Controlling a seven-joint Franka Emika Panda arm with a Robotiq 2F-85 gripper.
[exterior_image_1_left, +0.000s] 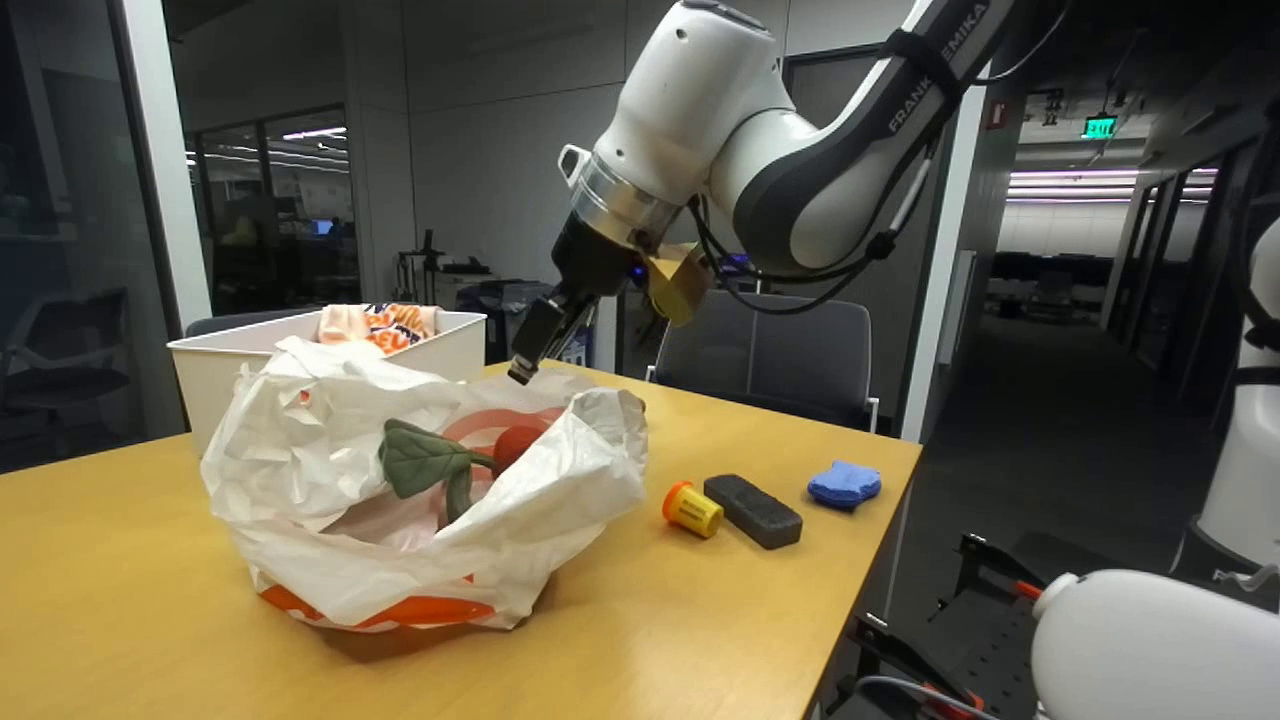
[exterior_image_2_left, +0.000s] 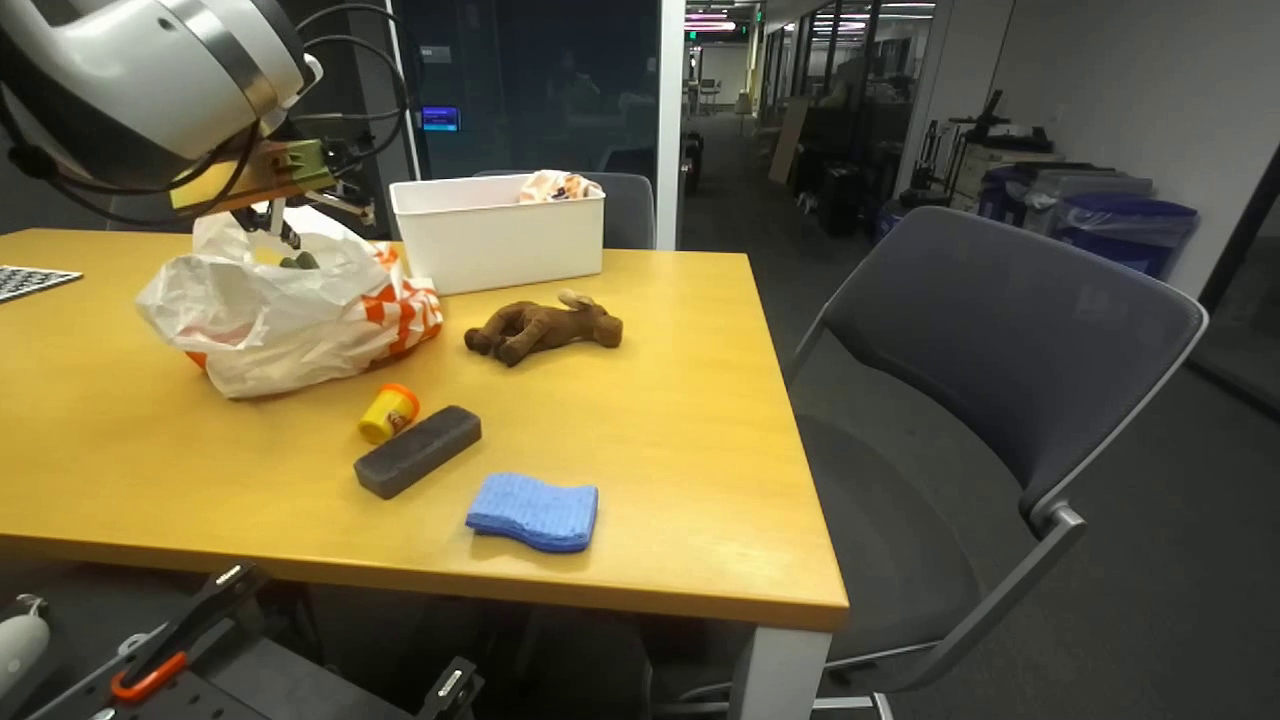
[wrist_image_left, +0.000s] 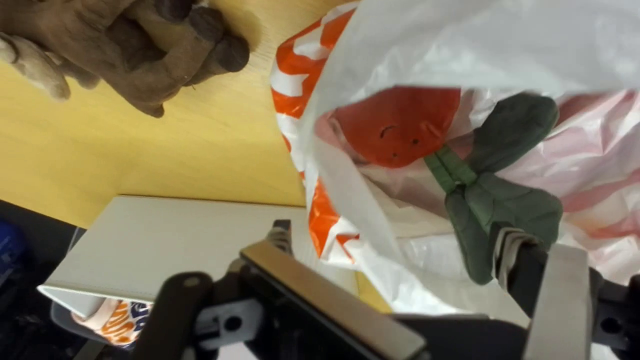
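Observation:
My gripper (wrist_image_left: 393, 237) is open above the mouth of a crumpled white and orange plastic bag (wrist_image_left: 345, 195), its fingers spread wide with nothing held between them. Inside the bag lies a red plush toy (wrist_image_left: 400, 125) with a stitched face and dark green leaves (wrist_image_left: 520, 200). In the wrist view one finger overlaps the leaves; whether it touches them I cannot tell. An exterior view has the gripper (exterior_image_1_left: 522, 370) over the far rim of the bag (exterior_image_1_left: 560, 530), with a leaf (exterior_image_1_left: 420, 457) showing in the opening. Elsewhere the bag (exterior_image_2_left: 260, 320) hides most of the toy.
Beside the bag stands a white bin (exterior_image_2_left: 500, 240) holding a printed cloth (exterior_image_2_left: 560, 187). A brown plush animal (exterior_image_2_left: 545, 328) lies nearby. Toward the table edge are a yellow tub (exterior_image_2_left: 388, 413), a dark block (exterior_image_2_left: 418, 452) and a blue sponge (exterior_image_2_left: 533, 512). A chair (exterior_image_2_left: 1020, 330) flanks the table.

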